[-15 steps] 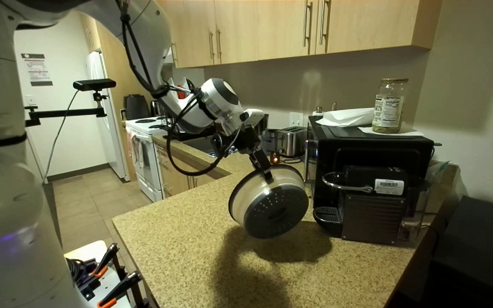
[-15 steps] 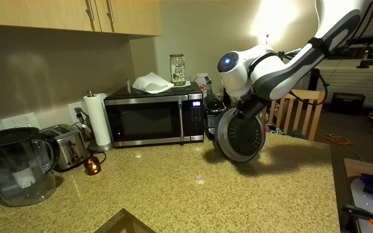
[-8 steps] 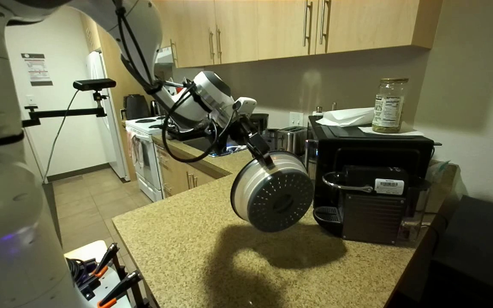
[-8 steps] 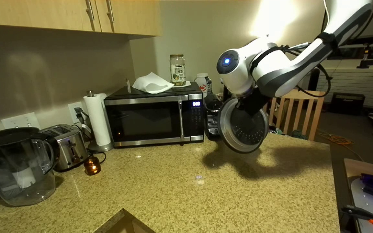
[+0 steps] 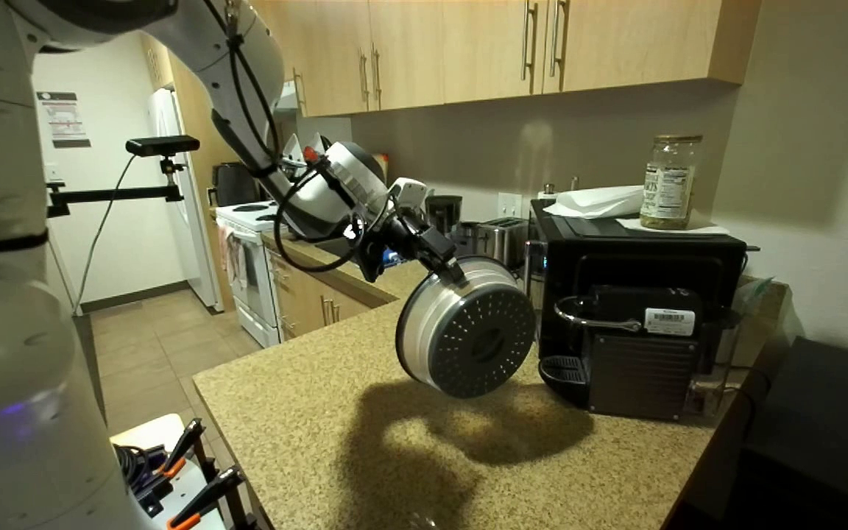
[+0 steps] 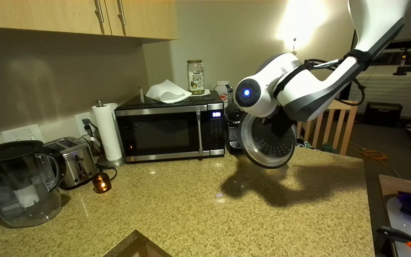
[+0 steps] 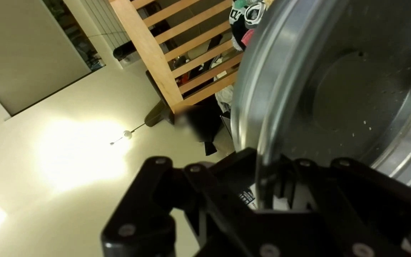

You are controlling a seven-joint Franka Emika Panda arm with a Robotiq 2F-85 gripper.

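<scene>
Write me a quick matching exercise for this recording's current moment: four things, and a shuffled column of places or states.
Things:
1. metal pan
2. glass jar
3. paper towel roll
4. water filter pitcher

Places and states:
A. upright between the toaster and the microwave
B. gripped at its rim by the hand, tilted above the counter
C. black-lidded, beside the toaster
D. standing atop the microwave

Pairs: 1-B, 2-D, 3-A, 4-C

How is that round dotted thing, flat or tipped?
Tipped: the round dotted thing hangs slanted from the tool, its dotted face turned mostly sideways.
</scene>
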